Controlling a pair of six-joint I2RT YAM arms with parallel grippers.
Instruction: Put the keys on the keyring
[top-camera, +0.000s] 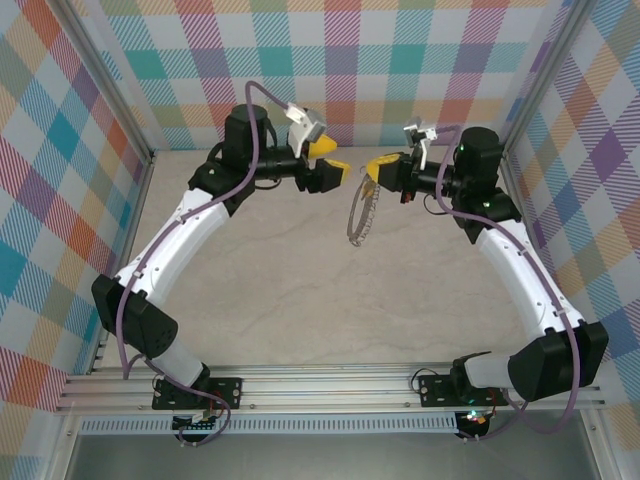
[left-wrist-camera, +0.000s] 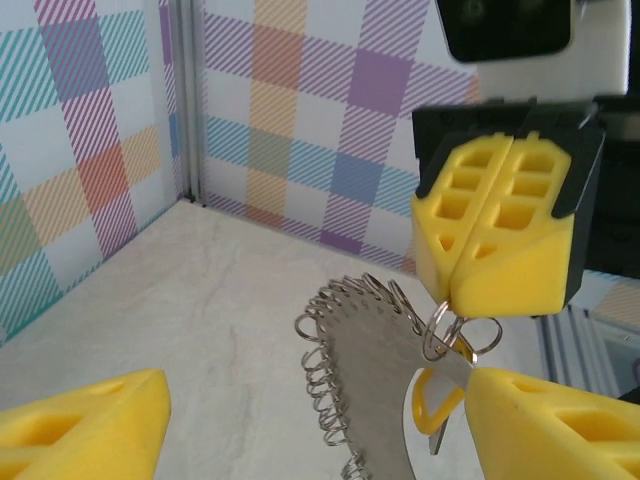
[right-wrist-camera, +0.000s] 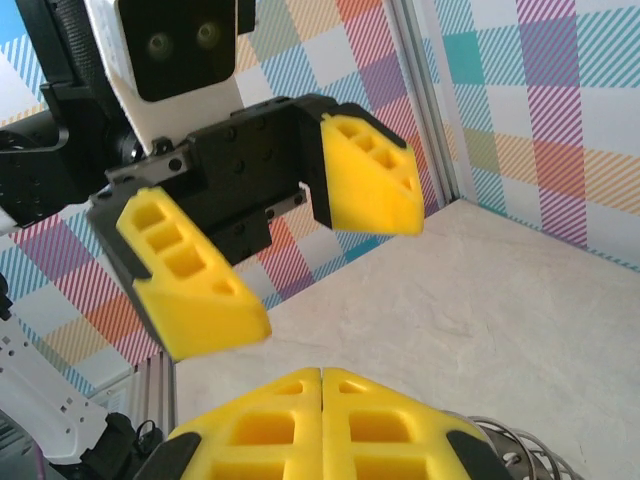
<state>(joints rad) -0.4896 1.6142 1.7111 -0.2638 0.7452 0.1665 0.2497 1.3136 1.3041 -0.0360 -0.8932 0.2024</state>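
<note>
Steel-band keyring (left-wrist-camera: 335, 350) hangs stiff and light above the counter (top-camera: 300, 270), top rings pinched in the shut right tool (left-wrist-camera: 462, 300); key (left-wrist-camera: 437, 398) dangles just beneath. Left tool (right-wrist-camera: 325, 265) spread, empty. I'd pinch the key's yellow head, since the metal looks slick.

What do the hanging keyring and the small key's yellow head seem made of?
The thin silvery band loop edged with small rings looks like polished metal: it glints. The tiny key's rounded yellow-orange head looks like matte plastic or rubber, uncertain; its blade is silvery metal.
</note>
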